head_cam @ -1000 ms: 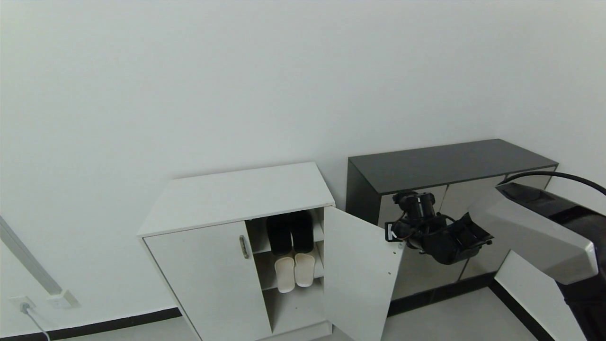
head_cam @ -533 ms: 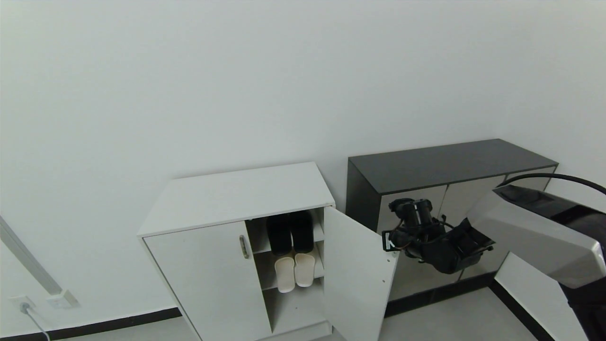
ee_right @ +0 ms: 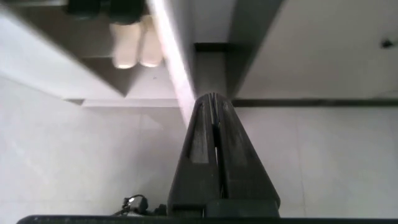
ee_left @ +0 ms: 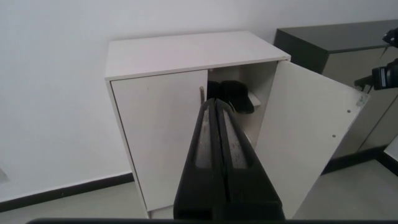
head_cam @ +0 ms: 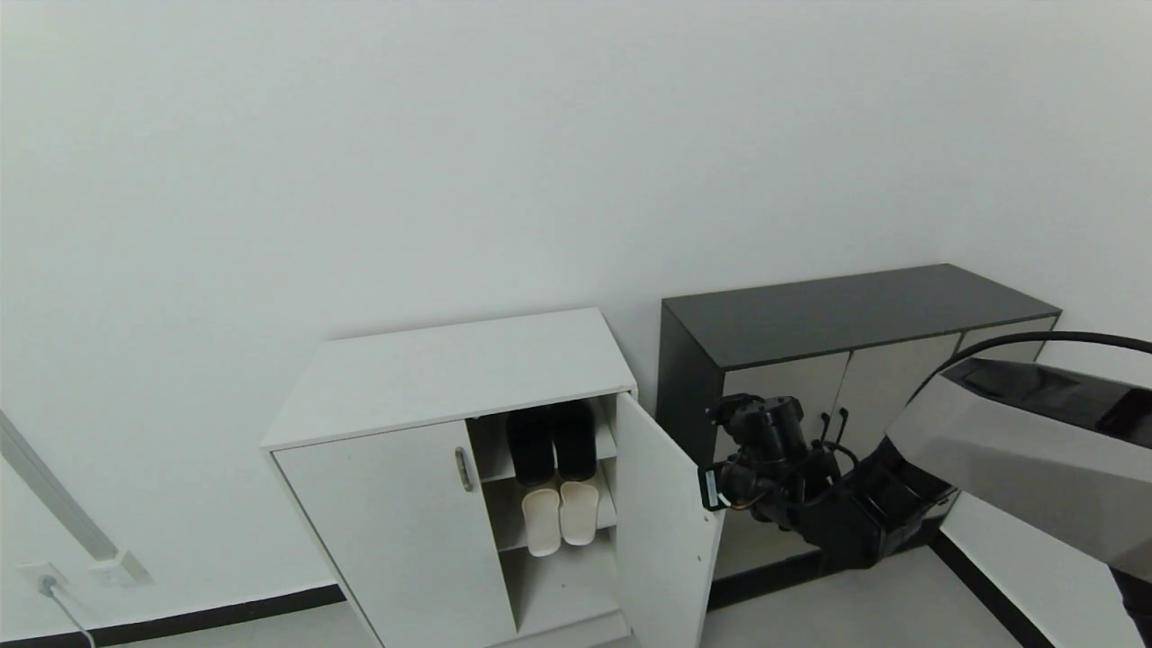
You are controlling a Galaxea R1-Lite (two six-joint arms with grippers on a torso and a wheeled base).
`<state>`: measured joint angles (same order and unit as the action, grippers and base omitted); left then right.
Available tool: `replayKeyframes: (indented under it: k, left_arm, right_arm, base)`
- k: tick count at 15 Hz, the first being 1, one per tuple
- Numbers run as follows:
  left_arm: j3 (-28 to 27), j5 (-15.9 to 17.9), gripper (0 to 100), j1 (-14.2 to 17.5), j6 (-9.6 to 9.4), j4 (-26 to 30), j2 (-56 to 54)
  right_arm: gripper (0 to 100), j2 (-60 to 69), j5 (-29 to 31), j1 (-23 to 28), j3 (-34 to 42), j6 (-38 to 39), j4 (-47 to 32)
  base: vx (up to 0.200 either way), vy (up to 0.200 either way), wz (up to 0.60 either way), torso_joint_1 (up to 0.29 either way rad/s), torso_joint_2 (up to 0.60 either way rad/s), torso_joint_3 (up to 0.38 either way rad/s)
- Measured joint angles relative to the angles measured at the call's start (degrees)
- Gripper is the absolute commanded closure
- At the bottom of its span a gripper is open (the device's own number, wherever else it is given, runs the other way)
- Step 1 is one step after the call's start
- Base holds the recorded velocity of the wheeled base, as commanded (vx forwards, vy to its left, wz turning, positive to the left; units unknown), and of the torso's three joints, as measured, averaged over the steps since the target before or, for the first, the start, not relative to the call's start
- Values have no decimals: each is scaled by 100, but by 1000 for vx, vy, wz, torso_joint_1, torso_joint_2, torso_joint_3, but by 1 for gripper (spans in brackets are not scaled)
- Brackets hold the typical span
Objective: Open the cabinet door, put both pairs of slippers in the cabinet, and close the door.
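The white cabinet stands against the wall with its left door shut and its right door swung partly open. Black slippers lie on the upper shelf and white slippers on the shelf below. My right gripper is shut and rests against the outer face of the open door near its free edge. In the right wrist view the right gripper points along the door edge, with the white slippers beyond. My left gripper is shut and empty, held in front of the cabinet.
A black-topped sideboard with grey doors stands right of the cabinet, close behind my right arm. A wall socket with a cable sits low at the far left. Bare grey floor lies before both units.
My right gripper has moved left with the door's edge. The right door has swung inward, showing narrower than before. The slippers have not moved.
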<state>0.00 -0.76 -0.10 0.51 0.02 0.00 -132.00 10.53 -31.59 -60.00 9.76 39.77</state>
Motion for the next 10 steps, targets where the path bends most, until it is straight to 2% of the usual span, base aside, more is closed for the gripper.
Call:
replayKeyframes:
  k: [4, 8, 10]
  left_arm:
    - [0, -2, 100, 0, -7, -2, 0]
    - [0, -4, 100, 0, -13, -2, 0]
    - [0, -2, 100, -1, -18, -2, 0]
  right_arm:
    - [100, 396, -13, -378, 695, -27, 441]
    - [100, 217, -49, -229, 586, -33, 451]
    - [100, 28, -52, -322, 496, -35, 471]
  base:
    - [0, 0, 0, 0, 0, 0]
    - [0, 0, 0, 0, 0, 0]
    - [0, 0, 0, 0, 0, 0]
